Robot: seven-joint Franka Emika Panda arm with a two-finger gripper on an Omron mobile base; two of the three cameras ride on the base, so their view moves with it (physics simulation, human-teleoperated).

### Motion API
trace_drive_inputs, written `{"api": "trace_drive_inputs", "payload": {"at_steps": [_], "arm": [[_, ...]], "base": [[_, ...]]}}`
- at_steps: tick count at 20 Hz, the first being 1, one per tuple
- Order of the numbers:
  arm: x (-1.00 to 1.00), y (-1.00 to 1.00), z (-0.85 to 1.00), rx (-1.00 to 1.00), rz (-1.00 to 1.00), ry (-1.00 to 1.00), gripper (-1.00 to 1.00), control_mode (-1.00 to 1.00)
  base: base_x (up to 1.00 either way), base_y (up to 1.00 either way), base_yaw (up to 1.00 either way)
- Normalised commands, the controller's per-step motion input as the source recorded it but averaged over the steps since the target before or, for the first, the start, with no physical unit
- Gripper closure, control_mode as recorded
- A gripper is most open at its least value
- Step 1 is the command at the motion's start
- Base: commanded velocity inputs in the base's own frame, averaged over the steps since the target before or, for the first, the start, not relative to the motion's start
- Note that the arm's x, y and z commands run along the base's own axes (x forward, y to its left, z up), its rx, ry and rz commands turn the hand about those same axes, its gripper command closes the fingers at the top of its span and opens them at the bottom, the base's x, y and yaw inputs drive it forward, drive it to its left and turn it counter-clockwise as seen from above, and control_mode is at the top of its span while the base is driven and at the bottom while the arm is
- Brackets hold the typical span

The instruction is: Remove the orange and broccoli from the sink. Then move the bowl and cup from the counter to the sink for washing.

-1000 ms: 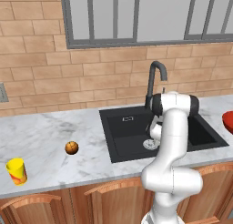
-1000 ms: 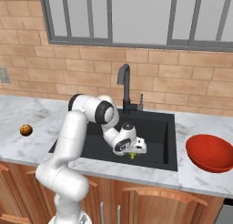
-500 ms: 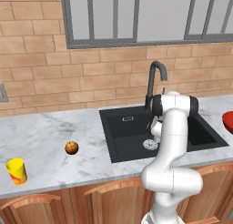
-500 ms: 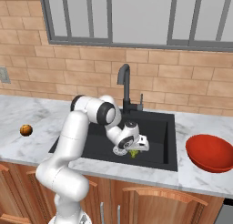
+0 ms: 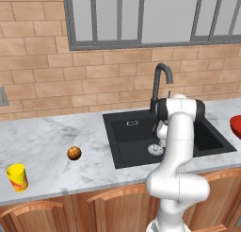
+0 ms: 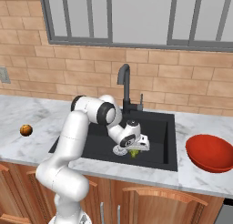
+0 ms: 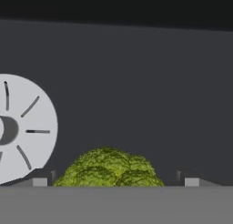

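The broccoli (image 7: 111,169) lies on the floor of the black sink (image 6: 159,127), beside the white drain (image 7: 22,127). My gripper (image 6: 136,148) is down in the basin, open, with one fingertip (image 7: 41,181) on each side of the floret (image 6: 134,153). The orange (image 5: 74,153) rests on the marble counter left of the sink (image 5: 127,136), also seen as a small ball (image 6: 26,130). The yellow cup (image 5: 17,177) stands near the counter's front left edge. The red bowl (image 6: 210,153) sits on the counter right of the sink.
The dark curved faucet (image 6: 124,84) rises behind the basin, close to my arm. A brick wall and a window back the counter. Wooden cabinet fronts run below the counter edge.
My hand has sunk a little lower over the broccoli, staying open. The orange, cup and bowl have not moved.
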Motion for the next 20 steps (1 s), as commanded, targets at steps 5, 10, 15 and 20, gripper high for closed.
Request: {"api": "trace_drive_inputs", "payload": {"at_steps": [5, 10, 15, 20], "arm": [[-0.14, 0.0, -0.16, 0.05, 0.0, 0.05, -1.0, -1.0], [-0.26, 0.0, -0.12, 0.07, 0.0, 0.01, -1.0, -1.0], [-0.32, 0.0, -0.11, 0.06, 0.0, 0.0, -1.0, -1.0], [-0.18, 0.06, -0.17, 0.04, 0.0, 0.0, -1.0, -1.0]], "base": [[0.0, 0.0, 0.0], [0.0, 0.0, 0.0], [0.0, 0.0, 0.0], [0.0, 0.0, 0.0]]}}
